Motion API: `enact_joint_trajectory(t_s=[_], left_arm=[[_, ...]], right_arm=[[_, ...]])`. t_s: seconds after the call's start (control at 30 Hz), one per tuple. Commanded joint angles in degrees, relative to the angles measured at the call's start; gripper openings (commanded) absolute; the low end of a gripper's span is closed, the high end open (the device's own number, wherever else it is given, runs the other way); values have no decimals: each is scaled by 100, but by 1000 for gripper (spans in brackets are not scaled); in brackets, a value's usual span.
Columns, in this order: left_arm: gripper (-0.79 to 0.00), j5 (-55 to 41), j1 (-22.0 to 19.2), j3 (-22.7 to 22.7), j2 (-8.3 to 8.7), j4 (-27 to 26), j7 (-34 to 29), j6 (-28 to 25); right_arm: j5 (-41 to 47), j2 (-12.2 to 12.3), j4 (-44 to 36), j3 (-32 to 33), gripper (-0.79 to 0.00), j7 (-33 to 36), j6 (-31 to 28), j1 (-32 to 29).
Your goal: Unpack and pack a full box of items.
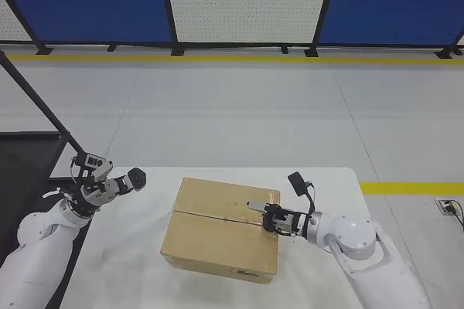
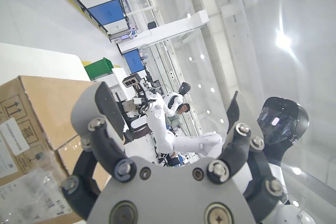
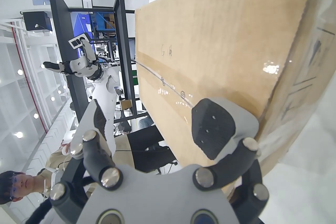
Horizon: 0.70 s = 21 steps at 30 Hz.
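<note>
The closed cardboard box (image 1: 220, 232) sits in the middle of the white worktop (image 1: 131, 255). Its 2 top flaps meet along a taped seam (image 1: 216, 219) that runs across the lid. The right end effector (image 3: 155, 122) is at the box's right edge, close to where that seam ends. Its fingers are spread with nothing between them, and 1 pad (image 3: 212, 128) is over the rim of the top face. I cannot tell whether it touches the cardboard. The left end effector (image 2: 170, 109) hangs off to the box's left, well apart from it, also spread and empty.

Being full, the box will probably be heavy and should not slide easily. The corrugated walls should be stiff at the edges and corners, but the flaps will likely sag if pressed mid-span. The tape looks glossy, so pads would probably slip on it, while bare cardboard gives better friction. A clear plastic document pouch (image 2: 34, 191) on the side wall near the left arm looks loose and slick, so it makes a poor place to grip.

The box looks too wide for 1 end effector to span. To open it, work at the seam's end or pinch a flap's free edge. To shift it, press on 2 opposite walls low down, with 1 arm on each.
</note>
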Motion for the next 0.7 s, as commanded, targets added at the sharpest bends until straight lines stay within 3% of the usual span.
enact_joint_trajectory(t_s=[0.0, 0.33, 0.67], left_arm=[[0, -75, 7, -4, -24, 7, -55, 56], [0, -171, -43, -54, -66, 104, -156, 158], [0, -120, 29, -67, -64, -23, 10, 196]], right_arm=[[-2, 8, -16, 11, 0, -13, 6, -22], [10, 12, -87, 6, 0, -99, -11, -69], [146, 7, -370, -29, 0, -395, -386, -261]])
